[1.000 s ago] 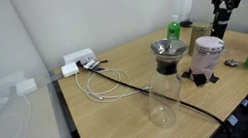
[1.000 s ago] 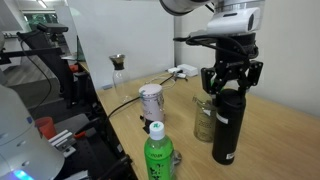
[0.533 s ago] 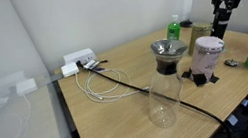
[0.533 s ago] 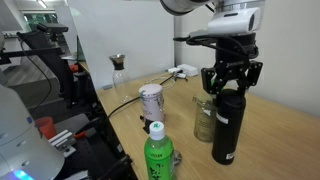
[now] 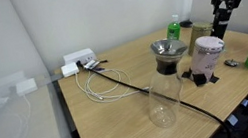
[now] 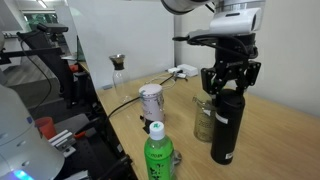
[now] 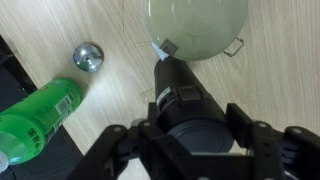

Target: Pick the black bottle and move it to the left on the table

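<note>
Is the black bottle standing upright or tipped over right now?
Upright: the black bottle is vertical, cap up, with the gripper around its top.

A glass carafe (image 5: 166, 90) stands on the table (image 5: 113, 126) beside cables (image 5: 102, 76).

In the wrist view the gripper (image 7: 195, 135) runs off the bottom edge and its fingers (image 7: 135, 140) are closed on the black bottle (image 7: 193, 105). In that view a green bottle (image 7: 38, 122) is cut by the left edge and a glass jar (image 7: 195, 25) by the top. In an exterior view the robot arm (image 6: 215, 8) leaves the top edge and the green bottle (image 6: 158, 155) runs below the frame.
</note>
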